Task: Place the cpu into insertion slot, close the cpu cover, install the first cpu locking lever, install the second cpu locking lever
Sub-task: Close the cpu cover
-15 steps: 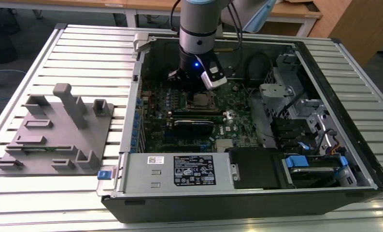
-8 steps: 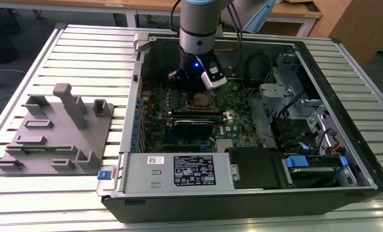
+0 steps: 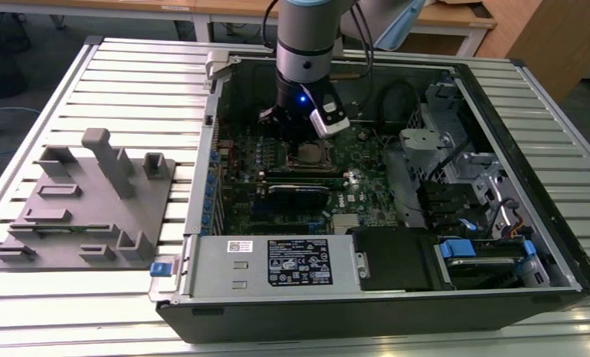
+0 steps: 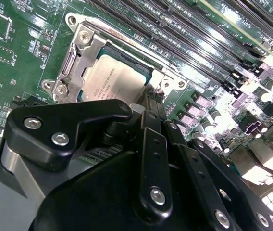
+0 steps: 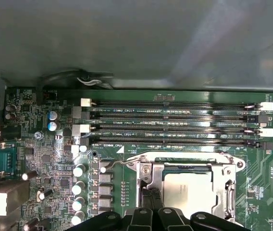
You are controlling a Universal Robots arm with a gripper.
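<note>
The cpu [image 4: 111, 81] lies flat in the insertion slot [image 5: 236, 165] on the green motherboard, its dull silver top showing. The cpu cover [image 4: 78, 57] lies down over it, and the chip [image 5: 187, 188] shows through the cover's window. A thin wire locking lever [image 5: 118, 163] runs along one side of the socket, its bent end sticking out past the corner. My gripper [image 4: 148, 99] hangs just above the socket's edge with its black fingers drawn together and nothing visible between them. In the exterior view the gripper [image 3: 292, 130] is inside the open computer case, right over the socket.
Long black memory slots [image 5: 175, 122] run beside the socket. Silver capacitors [image 5: 79, 187] stand in a row on the other side. A card [image 3: 300, 195], a power supply [image 3: 274, 260] and drive cages [image 3: 454, 171] crowd the case. A grey fixture [image 3: 86, 201] sits on the slatted table.
</note>
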